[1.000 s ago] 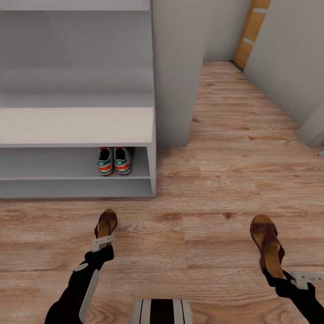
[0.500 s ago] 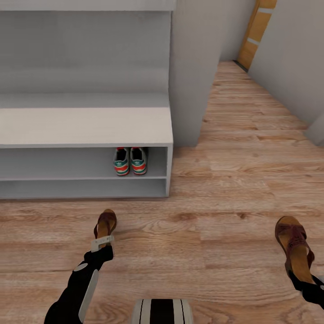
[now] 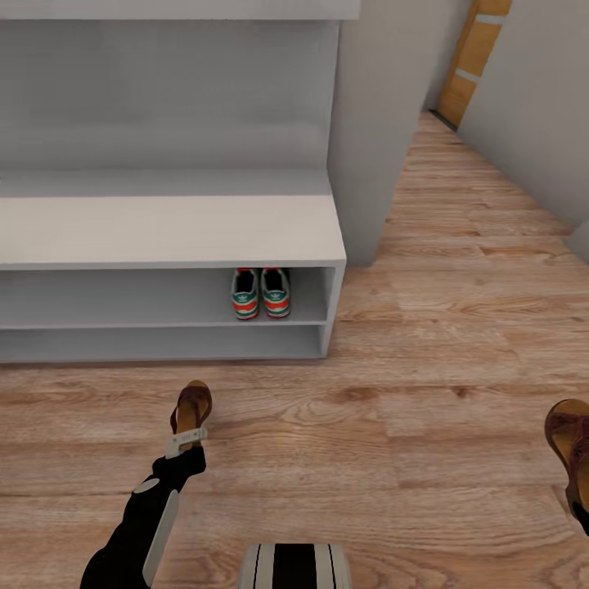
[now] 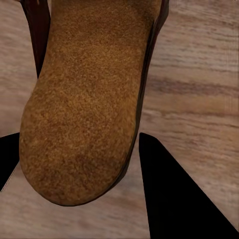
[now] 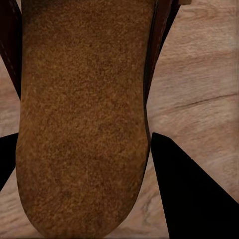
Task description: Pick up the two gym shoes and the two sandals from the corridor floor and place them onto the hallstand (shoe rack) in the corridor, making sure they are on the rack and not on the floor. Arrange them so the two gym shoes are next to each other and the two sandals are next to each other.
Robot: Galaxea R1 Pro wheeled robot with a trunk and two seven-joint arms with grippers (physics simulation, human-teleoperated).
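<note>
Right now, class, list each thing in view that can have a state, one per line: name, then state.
gym shoes: side by side on the upper open shelf, heels outward.
hallstand: flat top bare, lower shelf unfilled.
left sandal: gripped at the heel by the left gripper, above the floor.
right sandal: at the picture's edge, between the right gripper's fingers.
door: shut or ajar, cannot tell.
</note>
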